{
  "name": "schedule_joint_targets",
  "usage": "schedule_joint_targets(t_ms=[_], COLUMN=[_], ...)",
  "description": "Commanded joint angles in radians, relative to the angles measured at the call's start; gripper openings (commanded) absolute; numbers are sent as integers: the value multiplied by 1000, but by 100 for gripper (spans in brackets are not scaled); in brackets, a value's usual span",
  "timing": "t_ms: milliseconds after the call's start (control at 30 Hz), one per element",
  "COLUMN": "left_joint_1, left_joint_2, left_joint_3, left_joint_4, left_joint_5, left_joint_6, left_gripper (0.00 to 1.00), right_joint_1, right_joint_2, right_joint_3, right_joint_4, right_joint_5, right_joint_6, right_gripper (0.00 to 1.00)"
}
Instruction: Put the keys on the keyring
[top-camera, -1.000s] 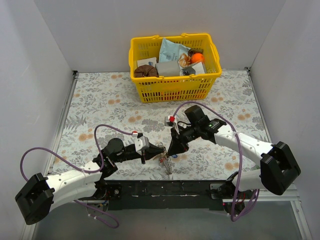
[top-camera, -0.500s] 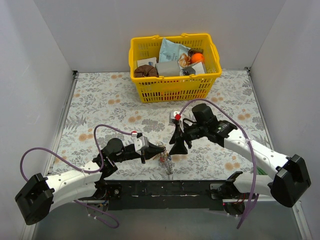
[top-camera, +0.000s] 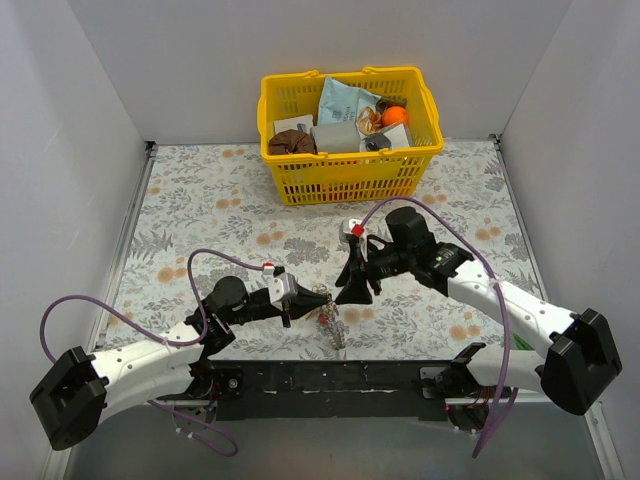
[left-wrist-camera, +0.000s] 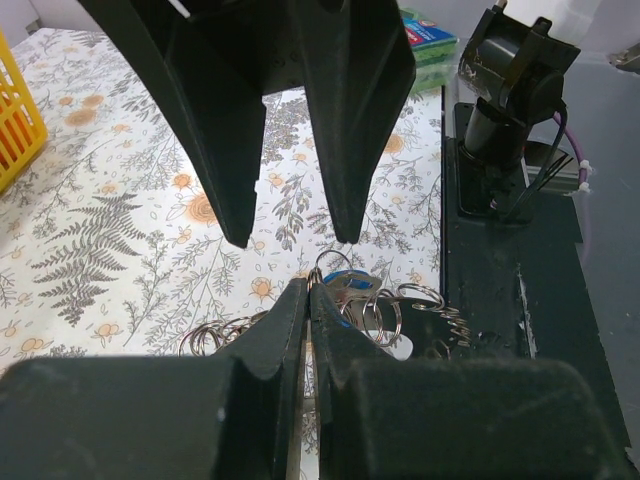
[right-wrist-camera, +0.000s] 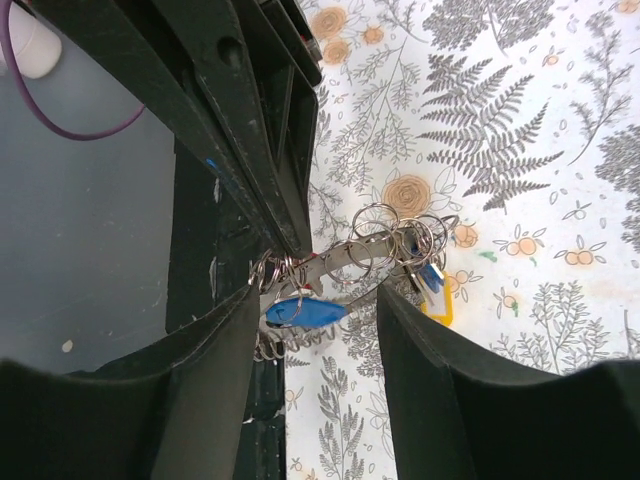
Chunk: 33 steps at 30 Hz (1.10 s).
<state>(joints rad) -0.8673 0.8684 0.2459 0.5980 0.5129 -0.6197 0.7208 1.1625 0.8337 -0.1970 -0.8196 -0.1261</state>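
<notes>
Along the near edge of the table runs a black mounting rail (top-camera: 330, 378) carrying both arm bases. Just beyond it, the left gripper (top-camera: 306, 298) reaches in from the left with its jaws pressed together on the thin edge of the keyring (right-wrist-camera: 345, 255). This is a curved silver band hung with many small wire rings. The keyring is held well above the floral tablecloth (top-camera: 200, 210), close to the rail, between the two grippers.

A blue key (right-wrist-camera: 305, 311) hangs from the near part of the band and a yellow key (right-wrist-camera: 437, 305) from its far end. The small rings crowd the band and hide much of it, and the left fingers (right-wrist-camera: 240, 130) cover the spot they clamp.

The right gripper (top-camera: 354, 299) reaches in at a slant just beside the bunch. Its jaws are spread wide to either side of the band and hold nothing.

Farther back, well apart from the arms, a yellow basket (top-camera: 350, 175) of packets and other items stands against the rear wall.
</notes>
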Motion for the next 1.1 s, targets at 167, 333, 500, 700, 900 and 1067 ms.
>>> schedule_joint_targets(t_ms=[167,333,500,700,900,1067], left_joint_1=[-2,-2,-2,-2,-2,-2], left_joint_2=[-25,-28,-19,-22,-22,-25], left_joint_3=[24,26,30,32,29,32], left_joint_4=[31,25,25,22,22,22], left_joint_5=[12,10,9,9,9,9], left_joint_6=[12,17,17,17,17,18], left_gripper=[0,0,0,0,0,0], right_joint_1=[-14,-14,-18,-23,-27,-29], right_joint_2=[46,54,71,86,97,104], right_joint_3=[-16,-27,-31,-27,-31,-35], right_joint_4=[27,27,34,42,48,45], right_joint_5=[-73,-73,-101,-127,-150,-151], right_joint_6=[14,13,13,14,14,13], right_gripper=[57,55,46,33,7,1])
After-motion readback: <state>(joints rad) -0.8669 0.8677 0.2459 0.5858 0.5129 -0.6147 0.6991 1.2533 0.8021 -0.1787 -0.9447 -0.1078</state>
